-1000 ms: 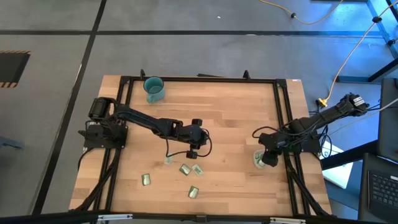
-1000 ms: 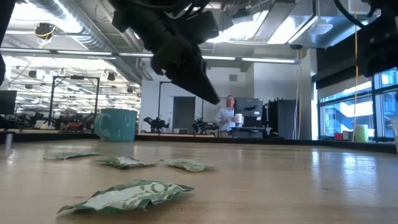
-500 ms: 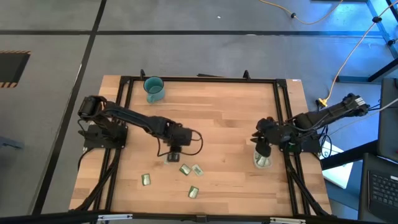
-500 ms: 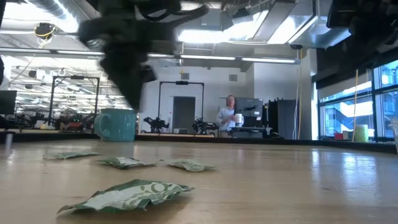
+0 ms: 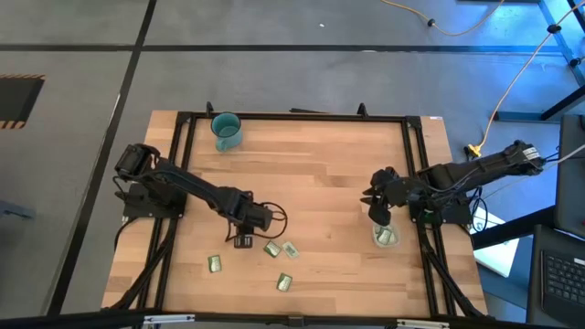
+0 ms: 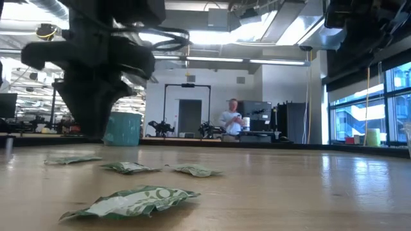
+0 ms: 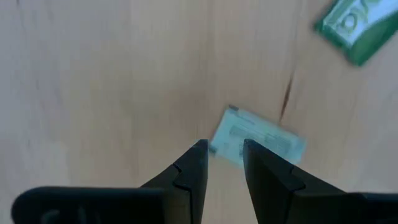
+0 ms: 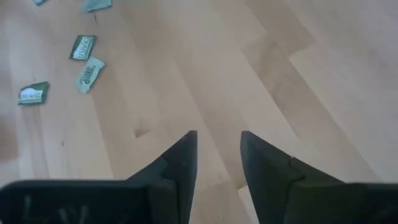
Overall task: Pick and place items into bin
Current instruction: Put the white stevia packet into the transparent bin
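Note:
Several small green and pale foil packets lie flat on the wooden table near its front. My left gripper points straight down, open, just above one more pale packet, which it hides in the high view. That packet's end lies right ahead of the fingertips' gap. The bin, a clear cup with greenish packets inside, stands at the right. My right gripper hangs open above and just beside it, slanting down, with nothing between its fingers.
A teal mug stands at the table's far left. A black frame runs along the table's edges. Bare wood lies between the packets and the bin. In the low view a person stands in the room far behind the table.
My left gripper has swung toward the table's left and near edges, tipped to point straight down, and sunk over the pale packet. My right gripper has risen from the bin and drawn a little toward the far edge. The packets and the bin have stayed put.

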`<state>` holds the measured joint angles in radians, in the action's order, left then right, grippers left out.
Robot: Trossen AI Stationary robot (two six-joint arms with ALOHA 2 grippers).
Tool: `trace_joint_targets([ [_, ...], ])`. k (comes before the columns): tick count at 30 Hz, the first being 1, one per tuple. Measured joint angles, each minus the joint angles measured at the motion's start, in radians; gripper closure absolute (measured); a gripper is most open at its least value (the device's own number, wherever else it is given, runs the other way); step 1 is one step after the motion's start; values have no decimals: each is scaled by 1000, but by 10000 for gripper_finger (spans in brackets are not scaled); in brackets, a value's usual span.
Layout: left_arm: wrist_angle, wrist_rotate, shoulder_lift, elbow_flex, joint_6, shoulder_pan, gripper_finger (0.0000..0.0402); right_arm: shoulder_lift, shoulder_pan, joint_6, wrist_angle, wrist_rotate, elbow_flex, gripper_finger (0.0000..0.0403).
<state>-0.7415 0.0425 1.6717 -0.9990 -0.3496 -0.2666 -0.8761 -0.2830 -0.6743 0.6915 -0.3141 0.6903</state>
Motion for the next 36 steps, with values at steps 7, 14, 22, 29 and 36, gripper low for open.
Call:
trace_joint_targets([
  [7, 63, -1, 47, 34, 14, 2, 319, -18, 5, 0, -7, 0, 0, 276],
  [14, 63, -17, 110, 26, 30, 2, 327, -21, 5, 2, -10, 1, 0, 276],
  [22, 65, -26, 115, 25, 34, 2, 368, -21, 5, 2, -10, 1, 0, 276],
  [29, 39, -23, 125, -11, 51, 2, 396, -21, 5, 56, -10, 1, 0, 276],
  [36, 9, 7, 136, -90, 92, 8, 398, -21, 5, 80, -10, 1, 0, 276],
])
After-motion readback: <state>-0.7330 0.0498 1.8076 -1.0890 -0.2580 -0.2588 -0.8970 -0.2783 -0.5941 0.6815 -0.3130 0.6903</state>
